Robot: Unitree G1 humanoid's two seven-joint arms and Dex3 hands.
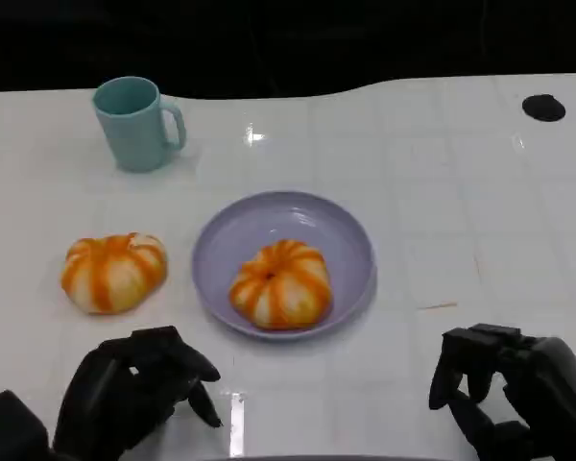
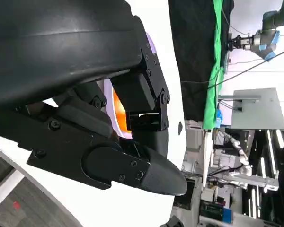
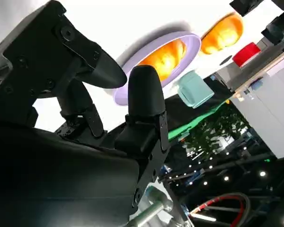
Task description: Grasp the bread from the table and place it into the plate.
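The left hand (image 1: 139, 389) hovers at the table's (image 1: 480, 192) near edge with its fingers curled loosely and nothing in them, close to the bread (image 1: 113, 271) that sits on the table left of the plate (image 1: 350, 240), likely next to be picked up. Another bread (image 1: 280, 283) already lies in the plate. The right hand (image 1: 504, 389) waits empty at the near edge, fingers bent.

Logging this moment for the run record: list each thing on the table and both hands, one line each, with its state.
bread in the plate: resting inside, unheld.
bread on the table: left of the plate, unheld.
plate: upright, holding one bread.
mug: upright, handle toward the right.
left hand: holds nothing, fingers apart.
right hand: holds nothing, fingers nearly closed.
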